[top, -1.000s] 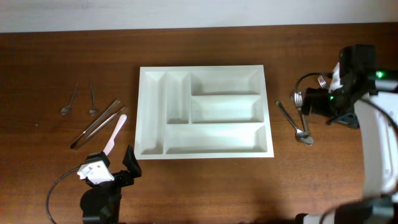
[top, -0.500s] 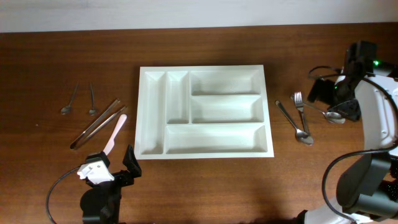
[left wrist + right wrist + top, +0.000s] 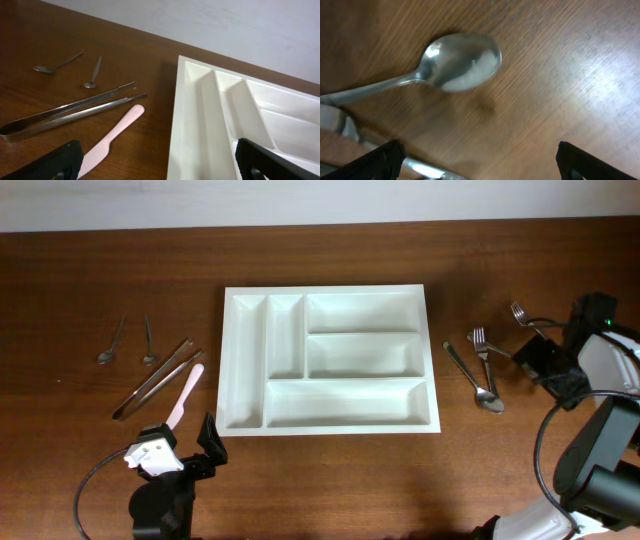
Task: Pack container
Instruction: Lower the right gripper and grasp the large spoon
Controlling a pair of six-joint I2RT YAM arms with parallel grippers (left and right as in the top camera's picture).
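While both wide open and empty — right end effector (image 3: 548,370) farther right, left end effector (image 3: 180,446) unmoved.

A brown wooden table (image 3: 330,480) carries scattered cutlery. Far left lie two small spoons (image 3: 110,345) (image 3: 148,343), side by side but apart. Nearer the middle, metal tongs (image 3: 155,378) lie diagonally, with a pink knife (image 3: 185,393) just beside them. On the right, a spoon (image 3: 468,375) and a fork (image 3: 486,365) lie close together, and a second fork (image 3: 517,310) sits farther back. The right wrist view shows another spoon (image 3: 462,62), bowl up, on the wood.
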